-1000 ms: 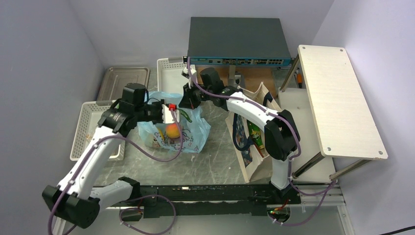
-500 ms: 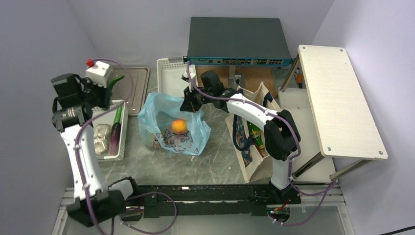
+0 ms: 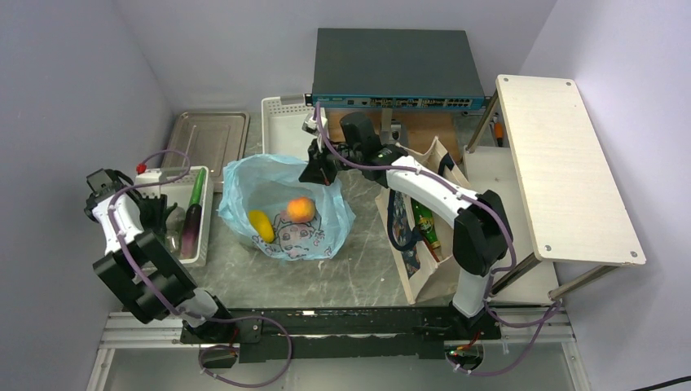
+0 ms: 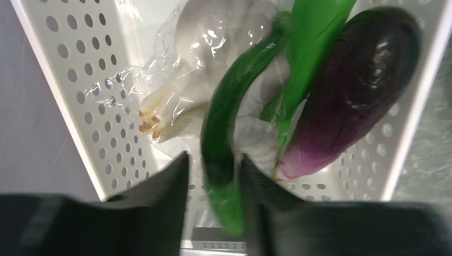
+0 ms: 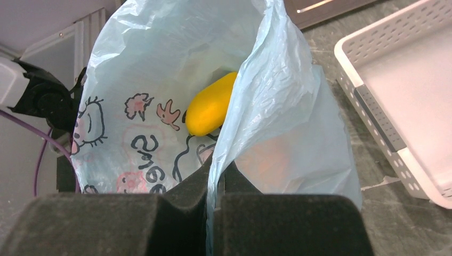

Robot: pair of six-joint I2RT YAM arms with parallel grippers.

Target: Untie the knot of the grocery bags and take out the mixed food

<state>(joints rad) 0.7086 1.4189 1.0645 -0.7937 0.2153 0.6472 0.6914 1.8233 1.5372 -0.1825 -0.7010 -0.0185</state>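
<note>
From the top camera, the grocery bag (image 3: pixel 326 220) is sitting mid-tabletop (image 3: pixel 342 277) with its mouth gaping open, and an orange fruit (image 3: pixel 300 208) and a yellow fruit (image 3: pixel 261 226) are lying inside, near each other. The right pincer (image 3: pixel 319 173) is reaching in from the right side and holding the bag's far rim. Over on the left, the left pincer (image 3: pixel 163 218) is hanging over a white perforated basket (image 3: pixel 209 232), where a bright green vegetable (image 3: pixel 196 186) and an aubergine (image 3: pixel 190 230) are lying. A beige tote (image 3: pixel 420 261) is standing to the right of the bag. Switching to the left wrist: the left pincer (image 4: pixel 213 160) is standing parted, released. Its dark fingers (image 4: pixel 160 213) are flanking the blurred lower end of a curved dark-green vegetable (image 4: pixel 234 101), with a gap showing at one finger. That vegetable is crossing a pale lumpy item (image 4: pixel 197 48) wrapped in clear film. The bright green vegetable (image 4: pixel 314 37) and the aubergine (image 4: pixel 357 74) are lying just beside it, the aubergine by the wall of the basket (image 4: pixel 80 80). Now the right wrist: the right pincer (image 5: pixel 215 173) is clenched on a fold of the grocery bag (image 5: pixel 277 106), with blue film running up from between the fingers. The yellow fruit (image 5: pixel 210 106) is showing inside against the cartoon print, and the orange fruit (image 5: pixel 266 160) is glowing dimly behind the plastic.
</note>
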